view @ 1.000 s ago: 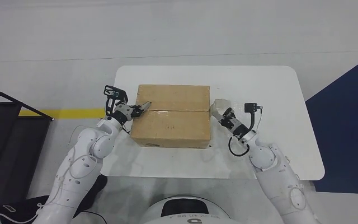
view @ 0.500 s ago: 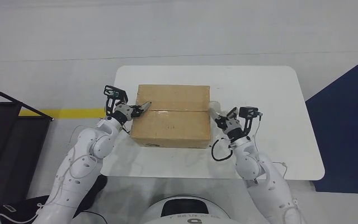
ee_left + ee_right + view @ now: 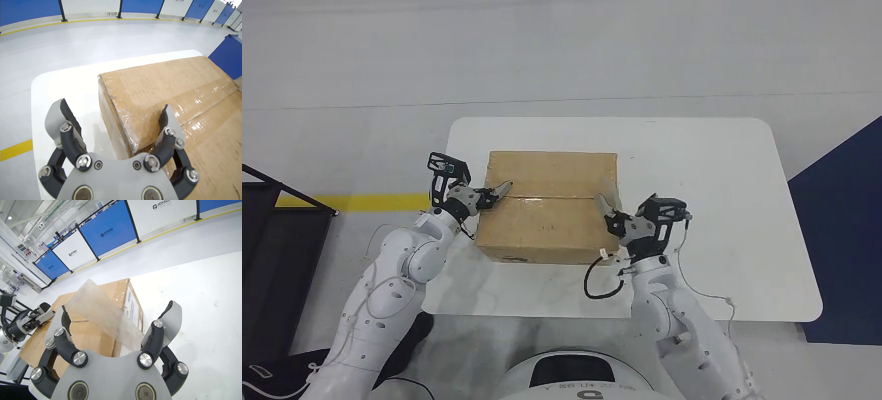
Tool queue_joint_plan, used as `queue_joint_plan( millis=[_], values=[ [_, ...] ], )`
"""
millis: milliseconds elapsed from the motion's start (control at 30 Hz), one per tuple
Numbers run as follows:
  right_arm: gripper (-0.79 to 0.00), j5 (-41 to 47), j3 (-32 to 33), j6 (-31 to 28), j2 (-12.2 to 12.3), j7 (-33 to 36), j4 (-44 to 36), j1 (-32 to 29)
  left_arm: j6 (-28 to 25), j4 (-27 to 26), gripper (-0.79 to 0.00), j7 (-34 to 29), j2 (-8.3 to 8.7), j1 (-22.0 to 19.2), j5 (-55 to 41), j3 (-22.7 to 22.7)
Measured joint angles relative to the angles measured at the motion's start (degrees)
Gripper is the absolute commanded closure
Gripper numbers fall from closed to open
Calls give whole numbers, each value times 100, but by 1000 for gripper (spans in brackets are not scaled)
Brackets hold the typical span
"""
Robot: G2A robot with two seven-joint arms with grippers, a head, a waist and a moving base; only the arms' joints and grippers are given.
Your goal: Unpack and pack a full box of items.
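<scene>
A brown cardboard box (image 3: 552,205), flaps shut and its centre seam taped, sits on the left half of the white table (image 3: 712,180). My left gripper (image 3: 498,192) is open and straddles the left end of the box at the seam, one finger beside the wall and one over the top (image 3: 114,109). At the right end of the box near its front corner, my right gripper (image 3: 608,222) is open. A loose strip of clear tape (image 3: 102,311) sticks to one of its fingers and reaches out over the box.
A black frame (image 3: 272,220) stands on the floor to the left of the table. A blue partition (image 3: 847,200) is at the right. The table has free room to the right of the box and along its front edge.
My right arm has swung left, bringing its gripper from beside the box's right end to over that edge, with the tape strip following. The left arm has kept still.
</scene>
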Motion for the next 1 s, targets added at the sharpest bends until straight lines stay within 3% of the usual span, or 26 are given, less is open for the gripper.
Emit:
queue_joint_plan(
  millis=[267,600,767,1000],
  values=[
    [-785,-872,-947,789,-216,842,259,795,0,0,-785,0,0,0,0,0],
    [-785,-1739,-1720,1176,-433,1755,215,1356,0,0,-785,0,0,0,0,0],
    [-785,-1332,-1797,327,-447,2286,-118,1384,0,0,-785,0,0,0,0,0],
    [-785,-953,-724,-507,-159,1412,-1484,71,0,0,-785,0,0,0,0,0]
  ],
)
